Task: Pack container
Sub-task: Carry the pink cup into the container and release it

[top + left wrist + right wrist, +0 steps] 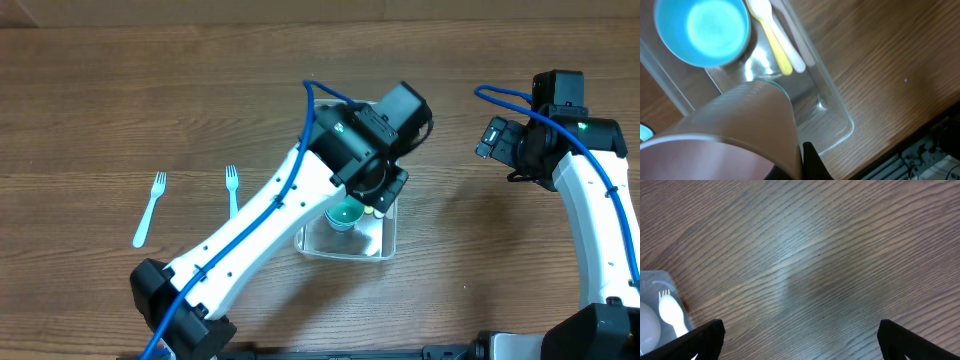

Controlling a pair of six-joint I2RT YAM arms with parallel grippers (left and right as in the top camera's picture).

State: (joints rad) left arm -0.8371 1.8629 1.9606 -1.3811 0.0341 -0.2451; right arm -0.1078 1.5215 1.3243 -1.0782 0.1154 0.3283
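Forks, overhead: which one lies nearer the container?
The fork right beside the left arm is nearer the container. The other fork lies alone, further toward the image's left edge.

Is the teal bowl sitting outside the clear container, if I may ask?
No, the left wrist view shows the teal bowl inside the container, next to the spoons.

Brown wood-grain table [120,90] with a soft sheen of light

Right gripper [800,339] spread, wooden table [815,255], white fork [671,312]
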